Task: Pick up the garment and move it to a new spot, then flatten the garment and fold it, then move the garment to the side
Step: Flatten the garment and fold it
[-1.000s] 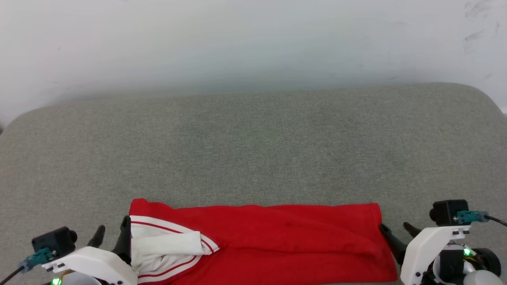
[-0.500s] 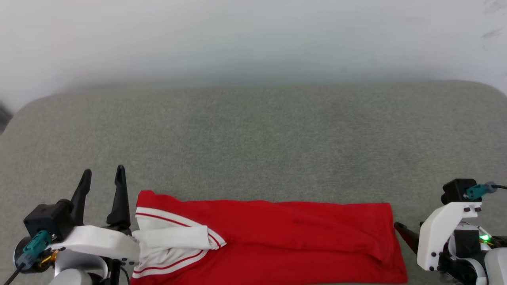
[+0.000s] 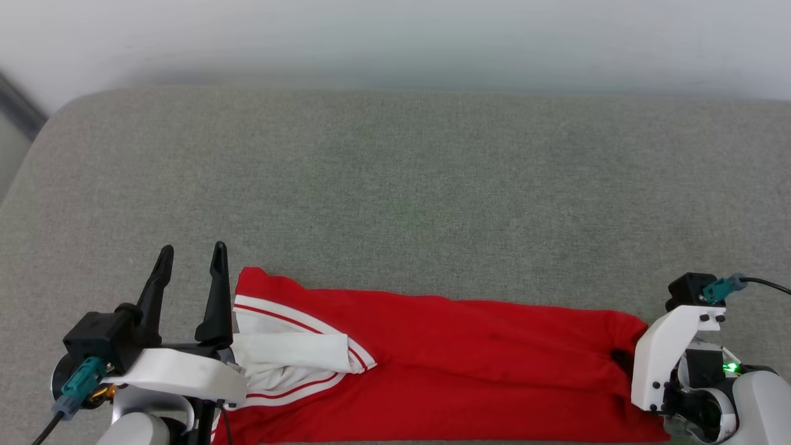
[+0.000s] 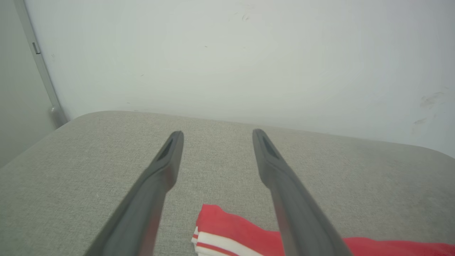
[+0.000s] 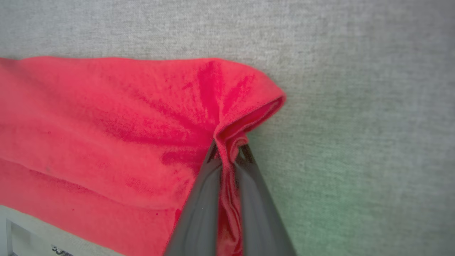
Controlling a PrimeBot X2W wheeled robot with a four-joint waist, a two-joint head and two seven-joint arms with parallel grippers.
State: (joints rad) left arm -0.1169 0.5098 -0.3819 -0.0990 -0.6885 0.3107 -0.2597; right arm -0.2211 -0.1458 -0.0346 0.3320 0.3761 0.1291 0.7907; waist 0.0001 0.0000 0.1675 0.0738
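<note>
The garment (image 3: 463, 364), a red shirt folded into a long band, lies along the near edge of the grey cushion (image 3: 395, 185), its white sleeve end with red stripes (image 3: 290, 355) at the left. My left gripper (image 3: 190, 256) stands open just left of that sleeve end, fingers pointing away, nothing between them; in the left wrist view the left gripper (image 4: 217, 137) reaches out over bare grey fabric. In the right wrist view my right gripper (image 5: 229, 151) is shut on a pinched fold of the garment's right edge (image 5: 245, 106). The right wrist housing (image 3: 667, 358) covers that edge in the head view.
A pale wall (image 3: 395, 37) rises behind the cushion's far edge. A dark strip (image 3: 21, 105) runs down at the far left beside the cushion's corner. Bare grey fabric stretches behind the garment.
My right gripper has closed on the garment's right edge, bunching the cloth there. The left gripper stays open beside the sleeve end. The head camera has tilted, shifting the whole picture.
</note>
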